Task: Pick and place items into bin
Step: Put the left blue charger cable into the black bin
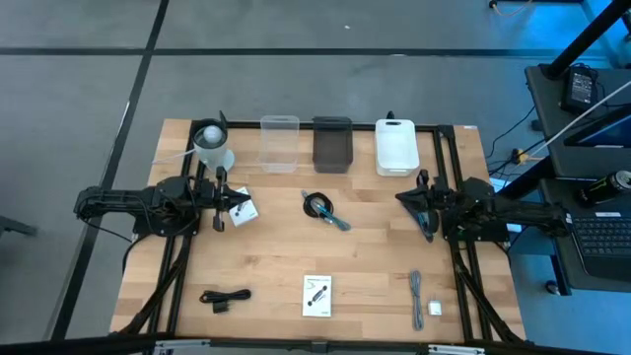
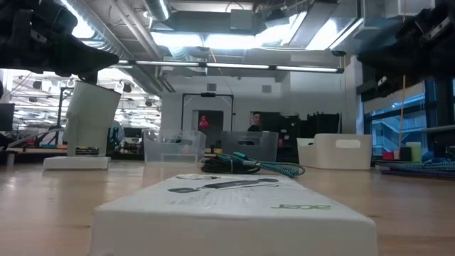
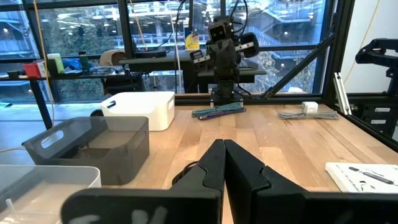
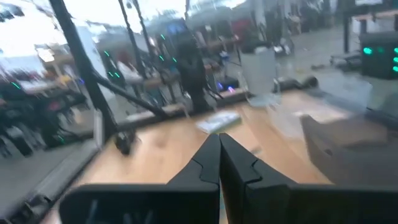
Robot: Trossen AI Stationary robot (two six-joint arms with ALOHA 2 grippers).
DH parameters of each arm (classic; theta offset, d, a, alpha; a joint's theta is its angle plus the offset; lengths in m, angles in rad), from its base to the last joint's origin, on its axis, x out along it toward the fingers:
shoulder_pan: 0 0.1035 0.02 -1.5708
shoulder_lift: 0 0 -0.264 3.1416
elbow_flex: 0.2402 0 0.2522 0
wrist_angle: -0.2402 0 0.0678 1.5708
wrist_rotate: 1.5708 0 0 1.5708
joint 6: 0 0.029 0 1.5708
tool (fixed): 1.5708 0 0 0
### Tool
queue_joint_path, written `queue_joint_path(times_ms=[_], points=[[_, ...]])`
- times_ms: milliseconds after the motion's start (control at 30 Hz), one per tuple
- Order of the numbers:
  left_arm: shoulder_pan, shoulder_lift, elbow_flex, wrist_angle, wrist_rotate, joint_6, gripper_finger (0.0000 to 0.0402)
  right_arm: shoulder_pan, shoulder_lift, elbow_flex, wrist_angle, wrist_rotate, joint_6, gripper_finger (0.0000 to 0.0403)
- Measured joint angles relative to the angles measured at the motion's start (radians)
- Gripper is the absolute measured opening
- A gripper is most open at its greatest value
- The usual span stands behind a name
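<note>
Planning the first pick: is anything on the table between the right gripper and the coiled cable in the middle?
Nothing visible. The right gripper hangs by the table's right side, fingers shut, and the coiled cable lies on bare wood toward the table's middle. The three bins, including the dark bin, stand along the far edge, clear of that path.

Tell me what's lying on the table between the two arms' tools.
In the high view, a coiled black and teal cable lies on the bare wood between the left tool and the right tool.
</note>
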Motion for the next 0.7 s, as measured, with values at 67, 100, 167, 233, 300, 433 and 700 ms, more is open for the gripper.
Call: queue_joint_path(times_ms=[67, 100, 167, 233, 300, 433, 700], points=[[0.0, 0.0, 0.0, 0.0, 0.0, 0.0, 0.0002, 0.0, 0.0, 0.017, 0.005, -0.013, 0.02, 0.0], [0.0, 0.0, 0.0, 0.0, 0.0, 0.0, 0.0002, 0.0, 0.003, 0.036, -0.007, -0.013, 0.022, 0.0], [0.0, 0.0, 0.0, 0.0, 0.0, 0.0, 0.0002, 0.0, 0.018, 0.085, -0.051, -0.011, 0.008, 0.0], [0.0, 0.0, 0.0, 0.0, 0.0, 0.0, 0.0002, 0.0, 0.051, 0.14, -0.102, 0.012, -0.025, 0.0], [0.0, 0.0, 0.0, 0.0, 0.0, 0.0, 0.0002, 0.0, 0.099, 0.202, -0.139, 0.038, -0.052, 0.0], [0.0, 0.0, 0.0, 0.0, 0.0, 0.0, 0.0002, 0.0, 0.242, 0.334, -0.193, 0.07, -0.089, 0.0], [0.0, 0.0, 0.0, 0.0, 0.0, 0.0, 0.0002, 0.0, 0.657, 0.586, -0.261, 0.093, -0.105, 0.0]])
